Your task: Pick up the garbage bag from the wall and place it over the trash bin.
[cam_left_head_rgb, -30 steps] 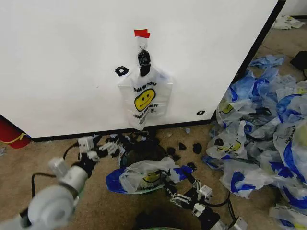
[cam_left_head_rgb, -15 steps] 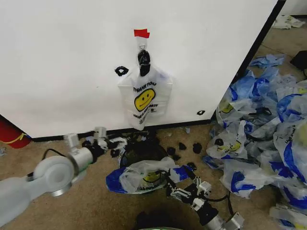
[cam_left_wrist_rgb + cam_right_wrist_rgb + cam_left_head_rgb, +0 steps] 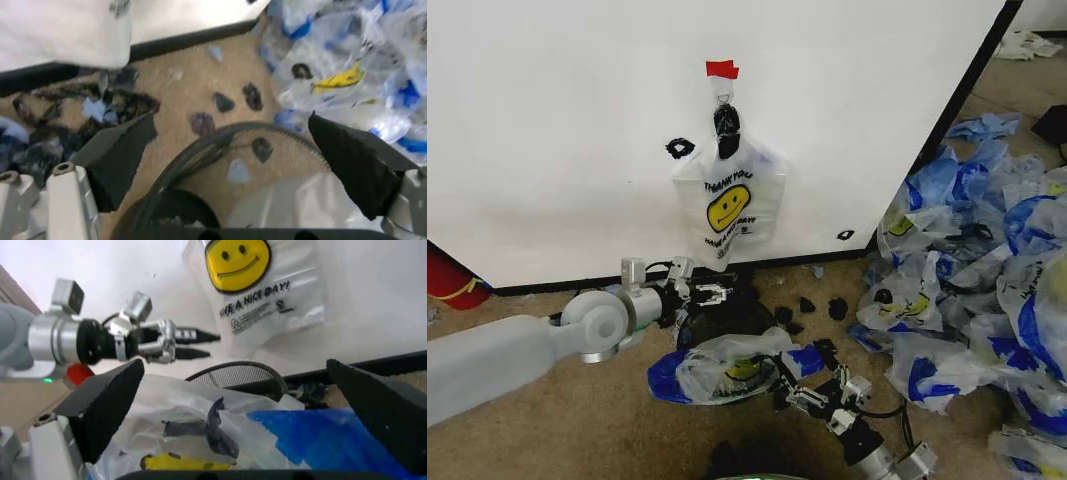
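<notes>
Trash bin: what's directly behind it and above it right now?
Behind the trash bin stands the wall, black trim at its base. Above it the garbage bag hangs from a hook under red tape. Left gripper hovers open over the rim. The bin's inside is partly visible.

A heap of blue-and-white plastic bags (image 3: 987,270) covered the brown carpet (image 3: 617,420) at the right. Another crumpled bag (image 3: 727,368) lay flat near the middle, small black scraps (image 3: 812,305) were scattered close by, and a red object (image 3: 449,275) sat at the left edge.
</notes>
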Robot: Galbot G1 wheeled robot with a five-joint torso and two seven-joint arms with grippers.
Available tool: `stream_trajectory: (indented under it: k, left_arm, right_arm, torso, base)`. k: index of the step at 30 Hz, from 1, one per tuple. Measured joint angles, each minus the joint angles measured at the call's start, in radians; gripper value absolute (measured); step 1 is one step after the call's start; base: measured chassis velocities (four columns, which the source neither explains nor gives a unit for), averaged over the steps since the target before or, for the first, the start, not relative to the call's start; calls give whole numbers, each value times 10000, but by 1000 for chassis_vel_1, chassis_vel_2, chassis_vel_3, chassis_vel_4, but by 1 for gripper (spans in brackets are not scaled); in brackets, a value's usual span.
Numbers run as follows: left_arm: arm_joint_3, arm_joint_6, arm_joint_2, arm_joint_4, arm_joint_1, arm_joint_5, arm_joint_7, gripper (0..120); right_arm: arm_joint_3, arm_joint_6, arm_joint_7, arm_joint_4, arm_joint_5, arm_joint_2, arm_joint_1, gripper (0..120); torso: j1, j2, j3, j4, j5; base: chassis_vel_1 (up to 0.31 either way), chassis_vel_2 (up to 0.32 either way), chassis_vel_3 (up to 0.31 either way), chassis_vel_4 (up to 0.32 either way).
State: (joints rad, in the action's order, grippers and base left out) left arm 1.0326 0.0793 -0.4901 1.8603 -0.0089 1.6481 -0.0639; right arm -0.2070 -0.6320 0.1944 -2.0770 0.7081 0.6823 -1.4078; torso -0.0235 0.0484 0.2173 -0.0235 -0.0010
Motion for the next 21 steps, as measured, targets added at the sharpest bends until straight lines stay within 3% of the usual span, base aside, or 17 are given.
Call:
stream_trajectory:
  k: [14, 21]
  left_arm:
    - [1689, -142, -43, -804, -867, -385, 338, 88]
    - [2589, -219, -268, -1192, -1618, -434, 402, 76]
  right_arm:
    - [22, -34, -65, 8, 24, 133, 61, 100]
    - [50, -99, -111, 61, 21, 186, 33, 100]
  torso:
    - [1, 2, 0, 0, 0]
    - [1, 2, 0, -1, -1]
  base:
    - [0, 0, 0, 0]
    - [0, 0, 0, 0]
